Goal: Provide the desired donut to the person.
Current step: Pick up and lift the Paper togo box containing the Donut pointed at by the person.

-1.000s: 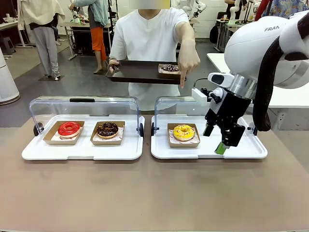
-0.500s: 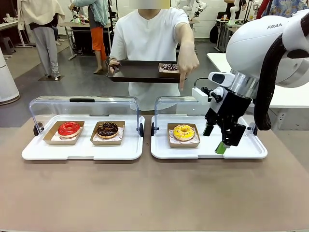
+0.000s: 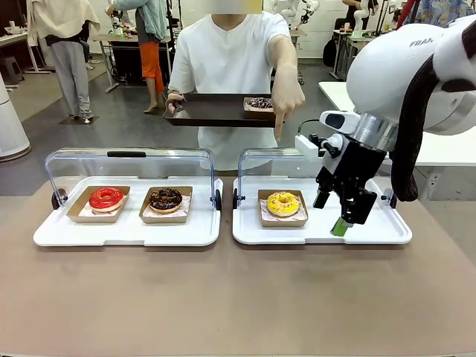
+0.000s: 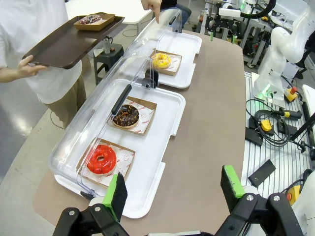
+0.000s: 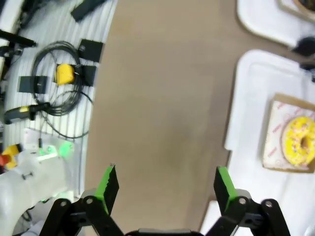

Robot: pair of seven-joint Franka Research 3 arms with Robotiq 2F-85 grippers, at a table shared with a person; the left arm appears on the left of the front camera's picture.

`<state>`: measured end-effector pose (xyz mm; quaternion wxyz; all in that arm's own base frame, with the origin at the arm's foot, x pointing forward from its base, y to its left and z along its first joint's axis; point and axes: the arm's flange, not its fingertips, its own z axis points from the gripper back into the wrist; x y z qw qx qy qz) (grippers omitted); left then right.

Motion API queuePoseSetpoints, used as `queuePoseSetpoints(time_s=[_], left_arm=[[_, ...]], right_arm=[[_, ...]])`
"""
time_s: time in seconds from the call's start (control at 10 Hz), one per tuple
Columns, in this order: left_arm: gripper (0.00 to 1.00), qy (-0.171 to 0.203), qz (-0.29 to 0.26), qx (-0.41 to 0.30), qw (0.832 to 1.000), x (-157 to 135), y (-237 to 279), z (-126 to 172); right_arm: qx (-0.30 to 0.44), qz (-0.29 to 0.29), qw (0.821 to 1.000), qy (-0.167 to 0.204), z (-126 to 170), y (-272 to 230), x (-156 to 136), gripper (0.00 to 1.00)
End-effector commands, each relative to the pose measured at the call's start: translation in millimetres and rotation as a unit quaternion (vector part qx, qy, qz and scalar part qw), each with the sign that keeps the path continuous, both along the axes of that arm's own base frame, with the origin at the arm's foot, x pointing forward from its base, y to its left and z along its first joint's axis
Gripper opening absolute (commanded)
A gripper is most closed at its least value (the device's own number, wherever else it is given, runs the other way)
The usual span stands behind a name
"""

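The person in a white shirt holds a brown serving tray with one hand and points a finger down at the yellow donut. That donut lies in a paper box on the right white tray. My right gripper hangs open and empty just right of it, above the tray. A red donut and a chocolate donut sit in boxes on the left tray. My left gripper is open and empty, high above the table's left end.
Clear hinged lids stand raised behind both trays. A sprinkled chocolate donut in a box rests on the person's serving tray. Bare brown table stretches in front of the trays. Cables and boxes lie on the ribbed metal platform beside the table.
Almost nothing: the person's pointing hand has shifted slightly left and down. My right gripper stays open in the same spot.
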<state>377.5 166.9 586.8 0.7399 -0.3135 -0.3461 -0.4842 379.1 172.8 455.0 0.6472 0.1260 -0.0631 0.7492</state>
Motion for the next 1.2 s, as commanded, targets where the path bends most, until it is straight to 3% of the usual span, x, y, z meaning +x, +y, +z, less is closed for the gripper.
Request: queuePoseSetpoints(time_s=[0.0, 0.2, 0.4, 0.7, 0.9, 1.1], left_arm=[[1.0, -0.005, -0.003, -0.007, 1.0, -0.3, 1.0, 1.6], [1.0, -0.005, -0.003, -0.007, 1.0, -0.3, 1.0, 1.6], [1.0, -0.005, -0.003, -0.007, 1.0, -0.3, 1.0, 1.6], [1.0, -0.005, -0.003, -0.007, 1.0, -0.3, 1.0, 1.6], [1.0, -0.005, -0.003, -0.007, 1.0, -0.3, 1.0, 1.6], [1.0, -0.005, -0.003, -0.007, 1.0, -0.3, 1.0, 1.6]], right_arm=[[-0.08, -0.053, 0.995, -0.023, -11.0, 41.3, 9.2, 1.0], [-0.102, -0.078, 0.991, -0.032, -19.3, 72.9, 28.6, 1.0], [-0.098, -0.066, 0.992, -0.035, -32.9, 96.7, 50.3, 1.0], [-0.101, -0.077, 0.99, -0.055, -51.3, 110.1, 88.7, 1.0], [-0.082, -0.065, 0.993, -0.045, -58.6, 111.7, 109.8, 1.0], [-0.084, -0.072, 0.993, -0.041, -57.3, 110.0, 99.9, 1.0]])
